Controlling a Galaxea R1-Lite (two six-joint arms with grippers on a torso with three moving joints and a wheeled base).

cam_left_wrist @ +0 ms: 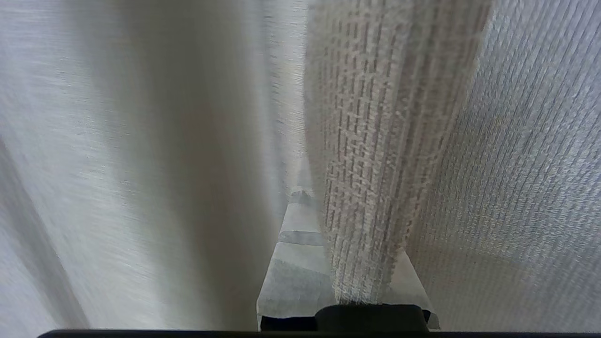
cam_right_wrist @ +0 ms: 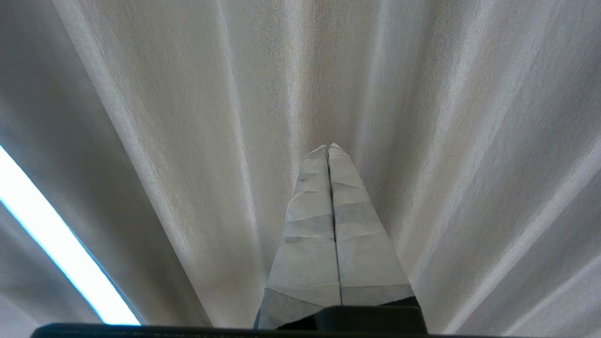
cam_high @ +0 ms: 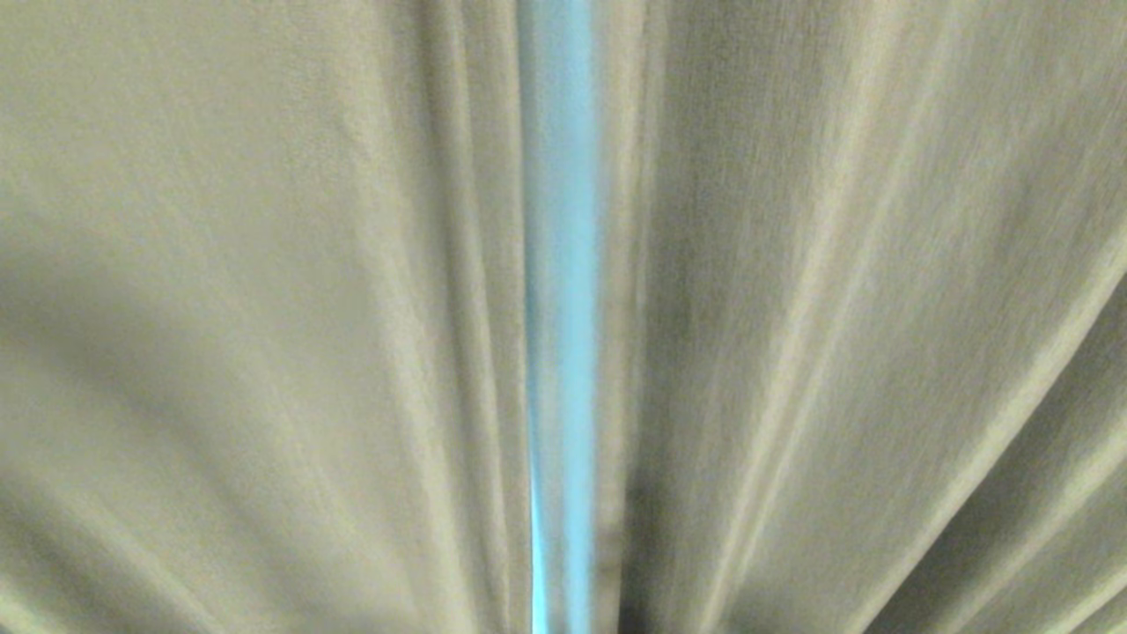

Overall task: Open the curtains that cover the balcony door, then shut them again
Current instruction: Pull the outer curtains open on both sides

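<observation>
The curtains [cam_high: 264, 308] fill the head view as beige-green pleats, with a narrow bright blue slit [cam_high: 562, 264] between the two panels. The balcony door is hidden behind them. Neither gripper shows in the head view. In the left wrist view my left gripper [cam_left_wrist: 307, 192] is shut and pressed in among the folds. A coarse woven fold [cam_left_wrist: 375, 141] lies over its fingers [cam_left_wrist: 293, 263] and hides one fingertip; whether it is pinched I cannot tell. My right gripper [cam_right_wrist: 327, 148] is shut on nothing, its tips close to the pleated curtains [cam_right_wrist: 188, 117].
Fabric surrounds both grippers on every side. A bright strip of daylight [cam_right_wrist: 51, 234] runs through the curtains beside the right gripper. No floor, wall or furniture shows.
</observation>
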